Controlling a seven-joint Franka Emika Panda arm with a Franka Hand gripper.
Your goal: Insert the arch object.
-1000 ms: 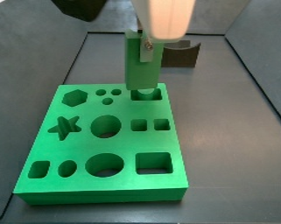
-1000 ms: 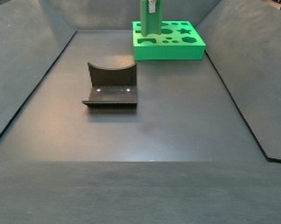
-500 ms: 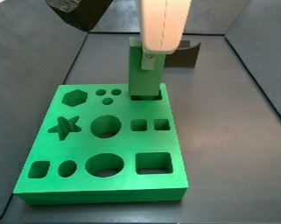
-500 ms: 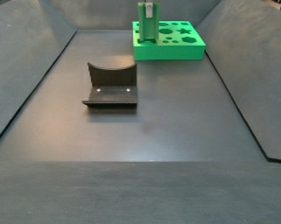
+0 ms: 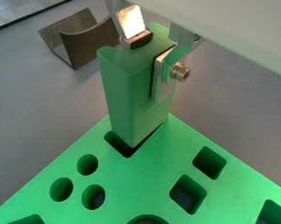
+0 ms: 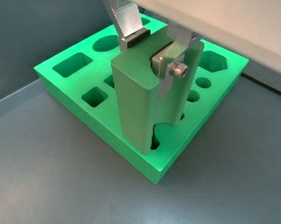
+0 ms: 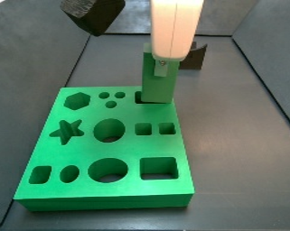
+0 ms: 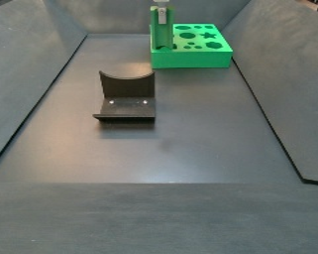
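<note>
gripper (image 5: 152, 48): vertical, pointing down, fingers clamped on arch object (image 5: 133, 96) top
arch object: upright, base over edge of holed board (image 6: 78, 98) slot below gripper
fixture (image 8: 124, 96): well apart

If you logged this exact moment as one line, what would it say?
gripper: shut on arch object, above board corner | arch object: upright, lower end over edge of slot of green holed board | dark block: apart on floor, untouched
</note>
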